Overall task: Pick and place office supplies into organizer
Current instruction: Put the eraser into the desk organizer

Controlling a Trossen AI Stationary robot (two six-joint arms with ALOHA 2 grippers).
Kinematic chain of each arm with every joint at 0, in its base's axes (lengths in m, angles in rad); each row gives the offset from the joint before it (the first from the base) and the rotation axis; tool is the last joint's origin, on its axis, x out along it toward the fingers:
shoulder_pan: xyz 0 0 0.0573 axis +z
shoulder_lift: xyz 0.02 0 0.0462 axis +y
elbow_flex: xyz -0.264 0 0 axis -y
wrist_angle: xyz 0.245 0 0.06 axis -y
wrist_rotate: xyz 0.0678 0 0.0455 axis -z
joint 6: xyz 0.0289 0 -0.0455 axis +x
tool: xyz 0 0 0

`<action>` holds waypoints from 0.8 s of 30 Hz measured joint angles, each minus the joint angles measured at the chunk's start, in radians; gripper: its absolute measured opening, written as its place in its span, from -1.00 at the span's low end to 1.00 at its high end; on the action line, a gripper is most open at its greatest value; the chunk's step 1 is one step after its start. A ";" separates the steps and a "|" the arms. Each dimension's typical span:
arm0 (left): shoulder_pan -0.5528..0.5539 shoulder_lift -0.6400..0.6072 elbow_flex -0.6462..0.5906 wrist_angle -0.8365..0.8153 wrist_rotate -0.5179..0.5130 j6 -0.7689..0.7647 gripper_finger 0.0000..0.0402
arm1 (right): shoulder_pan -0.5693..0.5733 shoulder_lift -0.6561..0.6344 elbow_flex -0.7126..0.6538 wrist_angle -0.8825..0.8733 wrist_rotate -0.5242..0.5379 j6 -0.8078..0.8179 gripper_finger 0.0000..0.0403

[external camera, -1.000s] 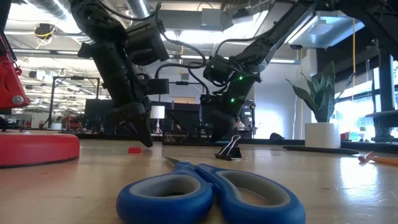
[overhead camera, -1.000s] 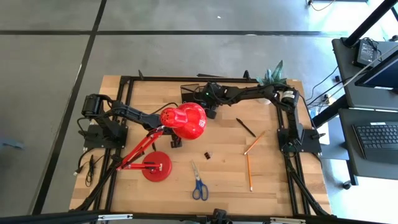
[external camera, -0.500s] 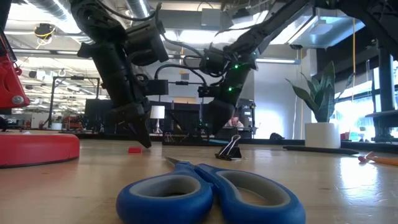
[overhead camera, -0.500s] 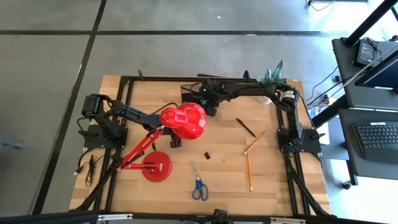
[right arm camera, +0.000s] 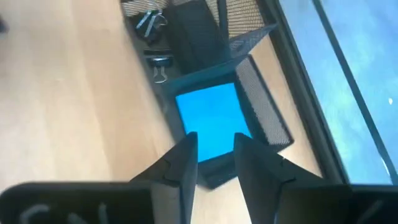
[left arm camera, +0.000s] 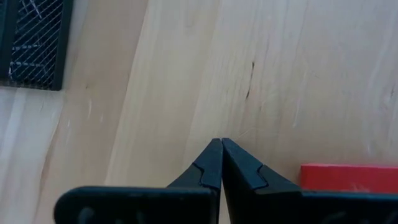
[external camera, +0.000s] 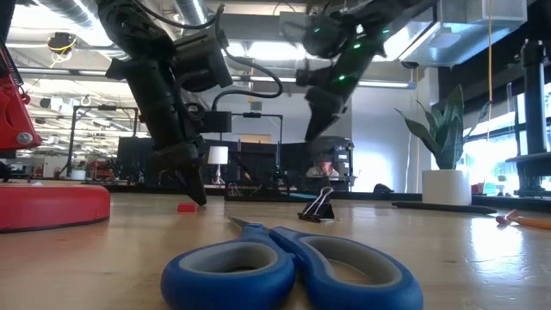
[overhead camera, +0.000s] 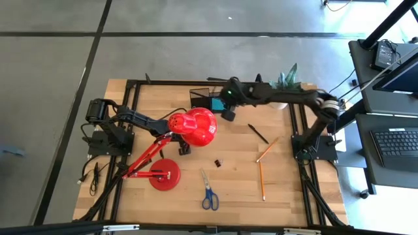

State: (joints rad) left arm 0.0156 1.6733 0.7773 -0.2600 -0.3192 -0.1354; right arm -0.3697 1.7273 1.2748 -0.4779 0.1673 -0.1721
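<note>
Above the organizer (overhead camera: 196, 95), high view: the right claw (overhead camera: 228, 115) has risen off the box, still over its right end. The small blue block (overhead camera: 216, 103) it covered half a second ago now sits uncovered in the organizer's end compartment. Scissors (overhead camera: 209, 192), pencils (overhead camera: 266, 150), black pen (overhead camera: 257, 133) and binder clip (overhead camera: 218, 162) all lie well apart from the organizer, loose on the surface (overhead camera: 287, 189).

Low view: right claw (external camera: 316, 125) is lifted higher than before. Left claw (external camera: 191, 184) is tip-down near the surface.

Left wrist view: left claw (left arm camera: 221, 163) is pressed together, empty, organizer corner (left arm camera: 34, 43) ahead.

Right wrist view: right claw (right arm camera: 214, 152) is apart, nothing held, blue block (right arm camera: 211, 118) inside the organizer (right arm camera: 264, 121). I'd judge the block placed, with the loose items next.
</note>
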 joint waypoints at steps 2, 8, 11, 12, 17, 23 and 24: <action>0.001 0.000 0.000 0.000 -0.001 -0.023 -0.98 | 0.011 -0.064 -0.089 0.061 0.000 0.012 -0.46; 0.021 -0.003 0.000 -0.002 -0.002 -0.153 -0.96 | 0.061 -0.278 -0.404 0.283 0.047 0.033 -0.46; 0.036 -0.005 0.000 -0.005 0.015 -0.182 -0.89 | 0.090 -0.382 -0.539 0.376 0.050 0.034 -0.46; 0.042 -0.005 0.000 -0.005 0.028 -0.201 -0.86 | 0.101 -0.417 -0.577 0.405 0.050 0.034 -0.46; 0.055 -0.006 0.000 -0.004 0.068 -0.265 -0.67 | 0.152 -0.592 -0.713 0.429 0.050 0.034 -0.46; 0.053 -0.004 -0.002 0.081 0.119 -0.274 -0.46 | 0.198 -0.746 -0.812 0.427 0.050 0.031 -0.46; 0.053 -0.004 -0.001 0.116 0.139 -0.274 -0.43 | 0.202 -0.761 -0.821 0.423 0.049 0.031 -0.46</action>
State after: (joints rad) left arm 0.0689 1.6695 0.7761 -0.1443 -0.1802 -0.4096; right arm -0.1674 0.9666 0.4541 -0.0552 0.2166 -0.1410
